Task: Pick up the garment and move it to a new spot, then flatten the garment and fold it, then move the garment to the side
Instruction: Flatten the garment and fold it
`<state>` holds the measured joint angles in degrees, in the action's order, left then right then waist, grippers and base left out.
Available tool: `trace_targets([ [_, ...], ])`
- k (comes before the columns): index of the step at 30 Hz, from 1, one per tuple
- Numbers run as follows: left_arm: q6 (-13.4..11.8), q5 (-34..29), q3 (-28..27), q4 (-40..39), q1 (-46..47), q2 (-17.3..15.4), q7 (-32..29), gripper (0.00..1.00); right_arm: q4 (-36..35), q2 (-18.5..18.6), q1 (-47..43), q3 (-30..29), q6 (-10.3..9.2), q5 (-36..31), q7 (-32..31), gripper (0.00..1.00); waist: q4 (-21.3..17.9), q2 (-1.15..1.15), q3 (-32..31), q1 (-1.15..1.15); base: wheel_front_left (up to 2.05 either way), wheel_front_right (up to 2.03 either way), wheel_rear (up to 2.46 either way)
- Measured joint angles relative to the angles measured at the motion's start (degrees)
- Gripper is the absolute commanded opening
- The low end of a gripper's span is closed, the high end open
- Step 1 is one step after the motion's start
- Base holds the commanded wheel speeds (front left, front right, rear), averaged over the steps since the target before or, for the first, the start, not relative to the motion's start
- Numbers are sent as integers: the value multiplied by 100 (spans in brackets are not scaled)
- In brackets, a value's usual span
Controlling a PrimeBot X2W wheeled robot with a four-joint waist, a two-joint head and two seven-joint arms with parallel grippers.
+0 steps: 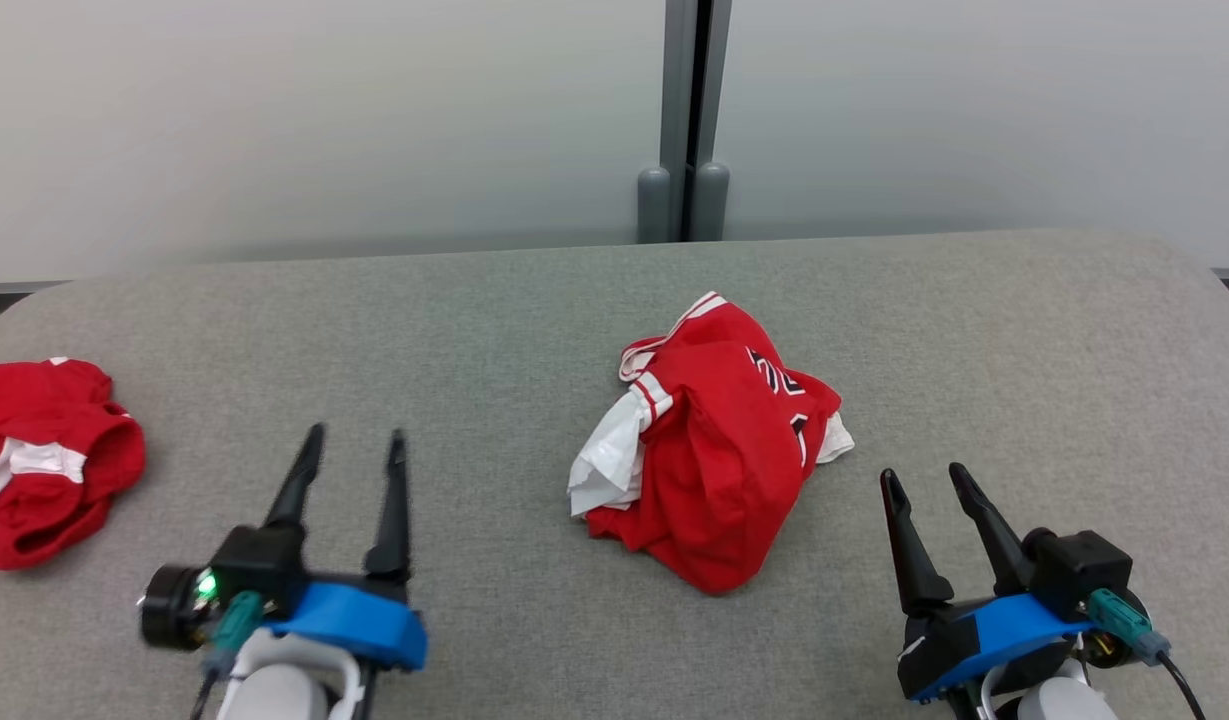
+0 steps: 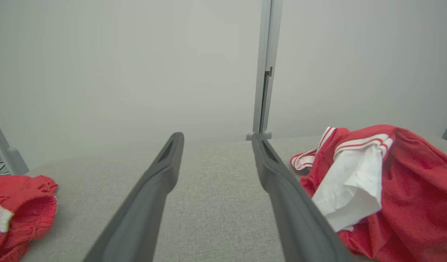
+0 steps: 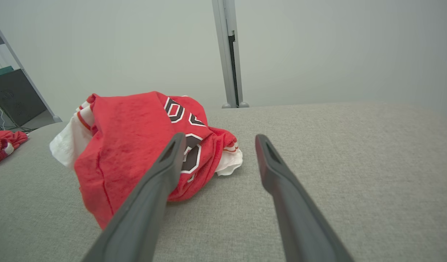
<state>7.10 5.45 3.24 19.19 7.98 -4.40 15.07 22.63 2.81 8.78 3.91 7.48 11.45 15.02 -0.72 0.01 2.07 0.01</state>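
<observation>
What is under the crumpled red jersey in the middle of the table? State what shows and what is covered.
White cloth pokes out from beneath the red jersey on both sides, resting on the grey table. How far it runs underneath is covered.

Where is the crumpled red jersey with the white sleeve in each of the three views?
Head view: the jersey is at the centre.
Left wrist view: jersey at the lower right.
Right wrist view: jersey left of centre.
Shared landmark: the grey post at the back.
</observation>
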Motion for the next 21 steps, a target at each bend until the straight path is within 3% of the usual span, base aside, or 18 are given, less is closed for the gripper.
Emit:
trace_targets([
  [12, 33, 332, 2145, 761, 1073, -303, -35, 100, -21, 0, 181, 116, 0, 29, 0, 100, -486, 0, 338, 0, 0, 0, 0],
  [21, 34, 700, 2499, 1780, 1367, -420, -51, 100, -81, 1, 288, 208, 0, 80, 0, 100, -946, 0, 547, 1, 0, 0, 0],
])
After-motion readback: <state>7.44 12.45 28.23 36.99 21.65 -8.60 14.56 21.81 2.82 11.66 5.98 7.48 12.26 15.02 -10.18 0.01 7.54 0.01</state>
